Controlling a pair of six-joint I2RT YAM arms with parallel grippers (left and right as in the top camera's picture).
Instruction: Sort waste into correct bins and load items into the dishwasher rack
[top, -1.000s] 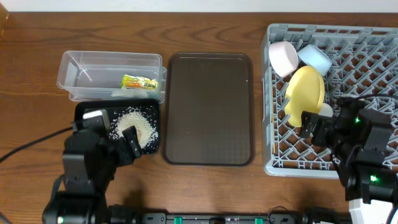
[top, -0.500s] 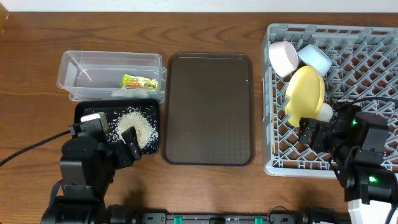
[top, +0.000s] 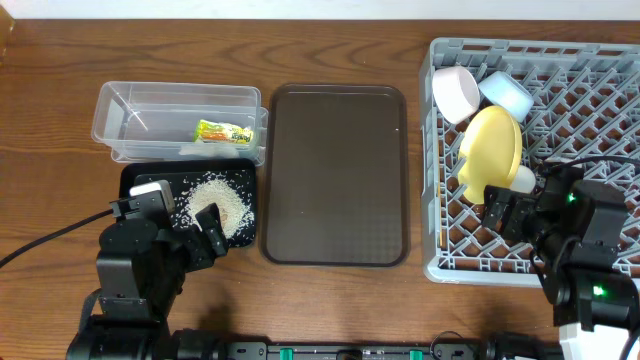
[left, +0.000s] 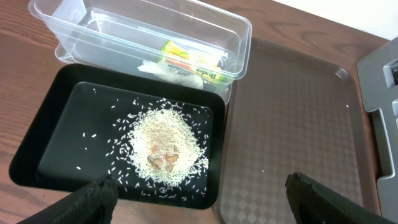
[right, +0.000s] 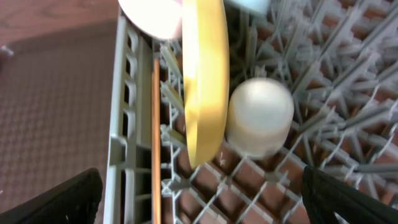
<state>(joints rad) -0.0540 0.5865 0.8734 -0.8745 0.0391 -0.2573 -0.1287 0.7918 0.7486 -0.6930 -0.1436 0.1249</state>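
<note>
The grey dishwasher rack (top: 600, 90) holds a white bowl (top: 455, 93), a light blue bowl (top: 505, 93), the yellow plate (top: 490, 150) on edge and a pale cup (top: 520, 180). My right gripper (right: 205, 199) hangs open over the rack's front left part, just short of the plate (right: 205, 81) and cup (right: 260, 118). One chopstick (right: 155, 137) lies along the rack wall (right: 124, 124). My left gripper (left: 202, 186) is open and empty at the near edge of the black tray (left: 62, 124), which holds the rice pile (left: 165, 146). The clear tub (top: 180, 120) holds the wrapper (top: 223, 131) and a white scrap (left: 165, 70).
A large dark brown serving tray (top: 335, 175) lies bare between the two bins and the rack. My left arm (top: 140, 265) stands at the table's front left with a cable trailing off to the left. Bare wood surrounds the tub at the back left.
My right gripper has drawn back a little toward the rack's front edge, uncovering more of the cup. My left arm has hardly moved. Nothing else moved.
</note>
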